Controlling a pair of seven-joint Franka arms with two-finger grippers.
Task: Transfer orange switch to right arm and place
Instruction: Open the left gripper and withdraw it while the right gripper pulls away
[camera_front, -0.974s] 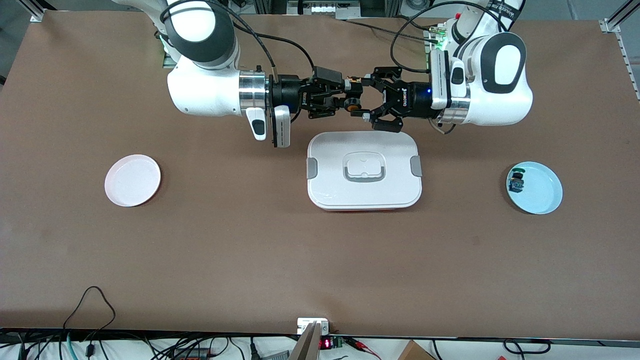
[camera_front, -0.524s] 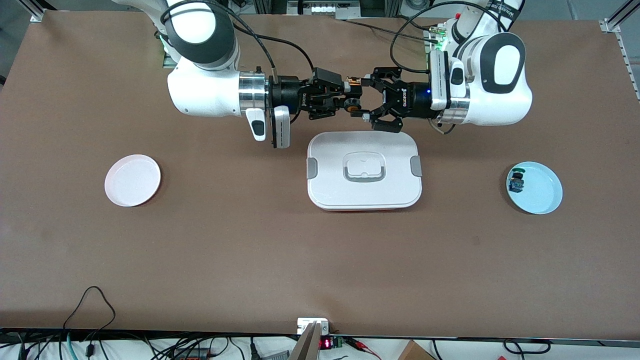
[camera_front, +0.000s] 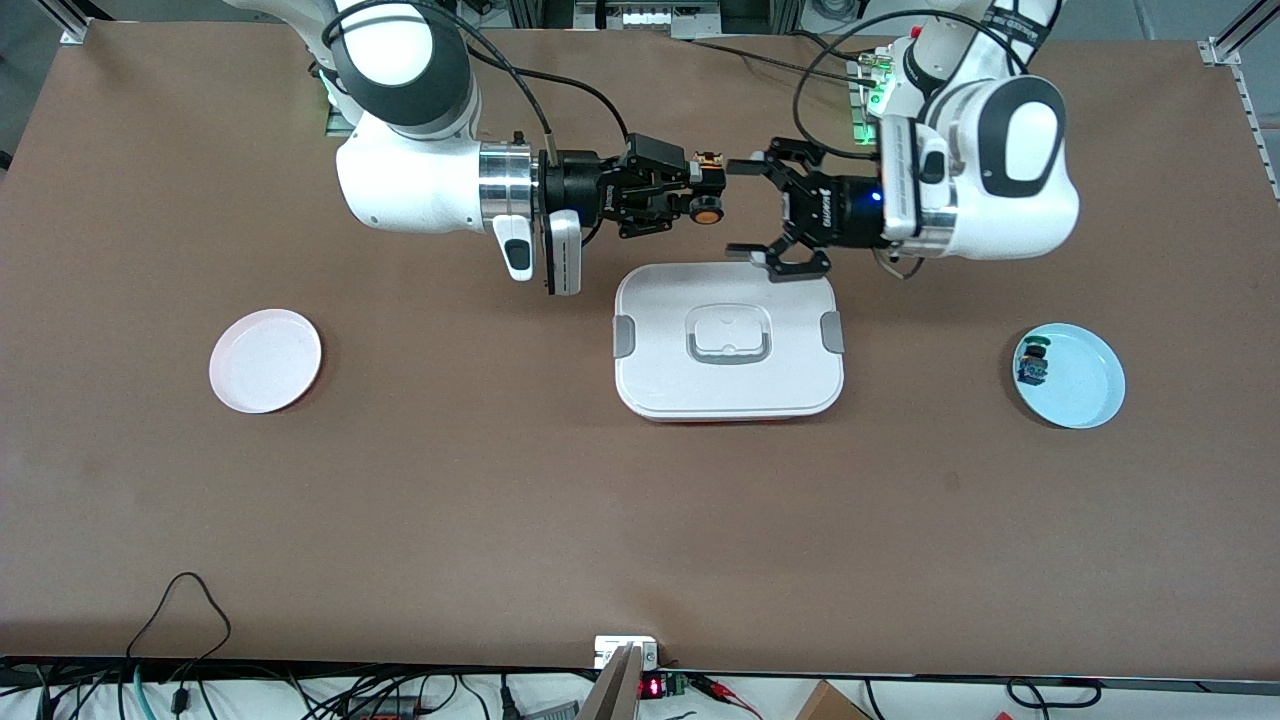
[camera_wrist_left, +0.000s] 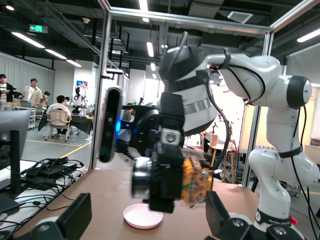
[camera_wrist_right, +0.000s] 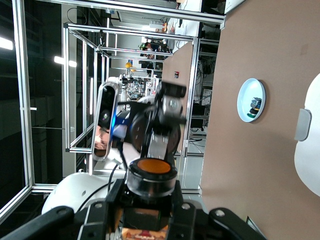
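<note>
A pink plate (camera_front: 265, 360) lies toward the right arm's end of the table. The right gripper (camera_front: 697, 187) clenches the orange switch (camera_front: 706, 211) in the air just above the white box (camera_front: 728, 343). The left gripper (camera_front: 755, 211) stands released beside it, apart from the switch, and a blue plate (camera_front: 1078, 382) lies toward the left arm's end.

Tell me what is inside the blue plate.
The blue plate holds one small green-capped switch, lying near its rim; the rest of the plate is bare. What lies under that switch is covered.
</note>
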